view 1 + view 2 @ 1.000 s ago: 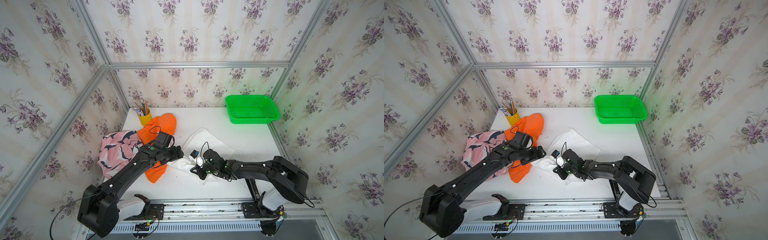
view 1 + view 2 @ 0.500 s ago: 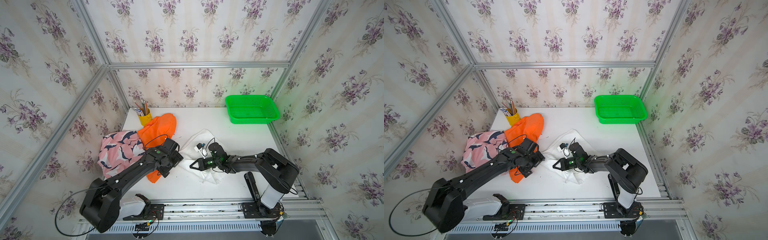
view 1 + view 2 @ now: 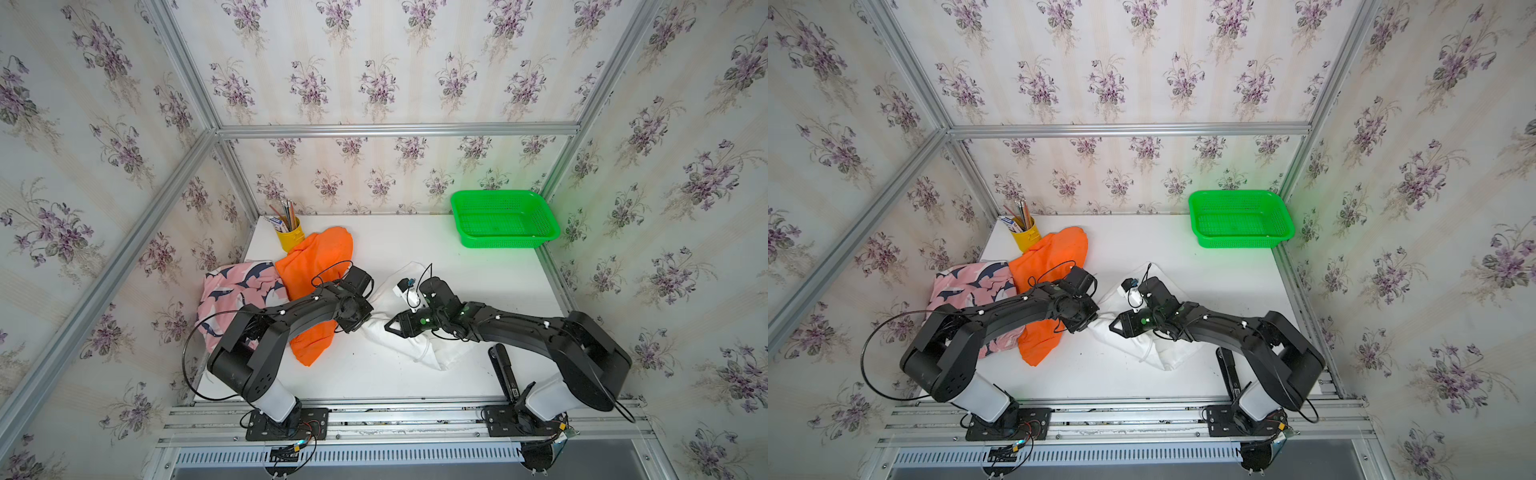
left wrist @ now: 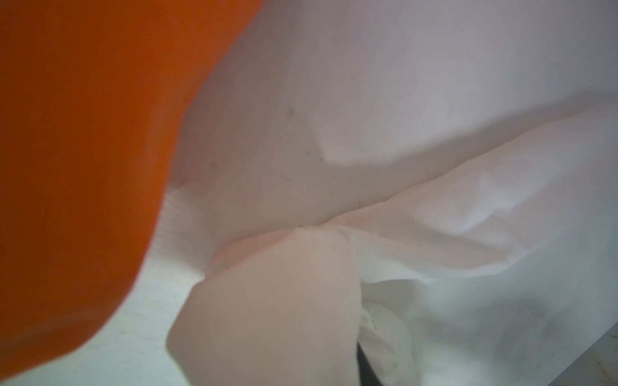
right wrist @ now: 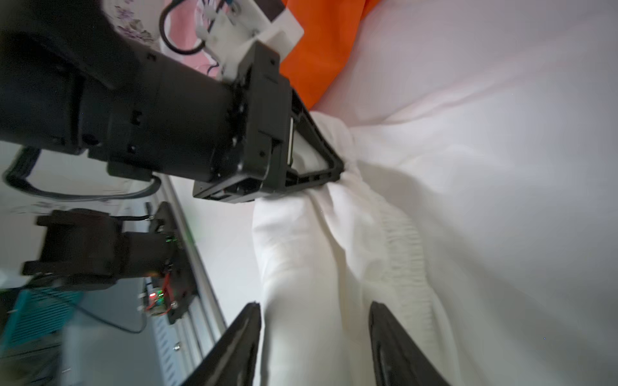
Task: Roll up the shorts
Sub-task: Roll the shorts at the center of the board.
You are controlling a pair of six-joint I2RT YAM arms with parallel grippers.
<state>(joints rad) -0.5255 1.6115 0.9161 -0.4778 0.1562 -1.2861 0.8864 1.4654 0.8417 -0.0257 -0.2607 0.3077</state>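
Both top views are bright, sharp, bowed at the edges. Left wrist view wholly out of focus; right wrist view blurs toward eight o'clock.

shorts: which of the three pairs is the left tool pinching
The white shorts: the left tool is shut on their bunched edge, and the right tool stands open astride them. The orange shorts and the pink shark-print shorts lie aside, ungripped.

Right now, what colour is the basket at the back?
Bright green; the basket shows best in both top views.
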